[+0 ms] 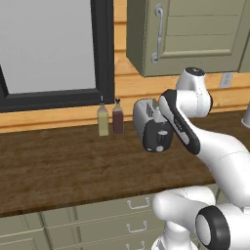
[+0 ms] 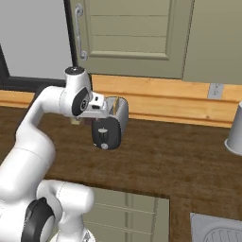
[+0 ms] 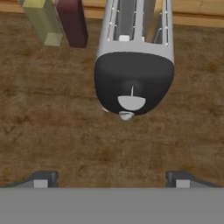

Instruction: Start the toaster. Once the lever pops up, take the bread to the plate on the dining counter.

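We hover over the toaster's black end, fingers spread wide and holding nothing.

Our gripper (image 3: 111,178) hangs above and just in front of the toaster (image 3: 133,52), which stands on the dark wooden bench (image 3: 52,131) with its black end panel turned toward us; we judge this lines us up to press the lever (image 3: 127,115), the half-round tab above the small knob on that panel, since toasting has not yet begun. The slots on top of the toaster are partly visible, but we cannot tell whether the bread sits inside. Two slim bottles (image 1: 110,117) stand just to the left of the toaster, against the wood-panelled wall. Above the toaster hangs an olive cabinet (image 1: 195,34); left of it is a dark-framed window (image 1: 49,49).
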Controlling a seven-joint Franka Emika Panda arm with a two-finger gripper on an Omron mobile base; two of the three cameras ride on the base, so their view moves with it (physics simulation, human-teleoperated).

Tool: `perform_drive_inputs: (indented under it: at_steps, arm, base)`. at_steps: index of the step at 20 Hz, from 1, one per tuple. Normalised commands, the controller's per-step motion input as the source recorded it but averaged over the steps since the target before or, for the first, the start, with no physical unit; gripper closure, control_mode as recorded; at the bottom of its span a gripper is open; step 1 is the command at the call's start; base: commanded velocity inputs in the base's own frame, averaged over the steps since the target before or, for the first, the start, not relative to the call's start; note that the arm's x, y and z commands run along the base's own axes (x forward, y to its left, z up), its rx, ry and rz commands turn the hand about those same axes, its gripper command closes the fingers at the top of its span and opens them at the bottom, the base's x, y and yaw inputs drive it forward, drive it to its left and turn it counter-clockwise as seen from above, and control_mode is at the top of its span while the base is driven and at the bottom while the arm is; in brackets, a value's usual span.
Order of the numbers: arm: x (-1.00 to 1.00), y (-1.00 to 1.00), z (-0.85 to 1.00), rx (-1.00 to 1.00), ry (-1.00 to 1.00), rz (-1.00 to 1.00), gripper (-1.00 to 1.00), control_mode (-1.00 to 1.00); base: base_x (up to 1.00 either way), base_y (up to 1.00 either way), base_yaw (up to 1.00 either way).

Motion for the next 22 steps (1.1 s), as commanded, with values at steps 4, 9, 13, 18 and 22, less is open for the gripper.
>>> perform_drive_inputs:
  at_steps: [4,9,13,18,22]
  arm:
    - [0.65,-0.06,-0.14,0.0,-0.01,0.0,-1.0,-1.0]
    - [0.65,0.0,-0.27,0.0,0.0,0.0,-1.0,-1.0]
    - [0.38,-0.07,-0.43,0.0,0.0,0.0,-1.0,-1.0]
    - [0.25,-0.12,-0.39,0.0,0.0,-0.02,-1.0,-1.0]
    - [0.05,0.0,-0.37,0.0,0.0,-0.01,-1.0,-1.0]
  base:
    - [0.0,0.0,0.0]
    - [0.0,0.0,0.0]
    - [0.0,0.0,0.0]
    - [0.0,0.0,0.0]
    - [0.0,0.0,0.0]
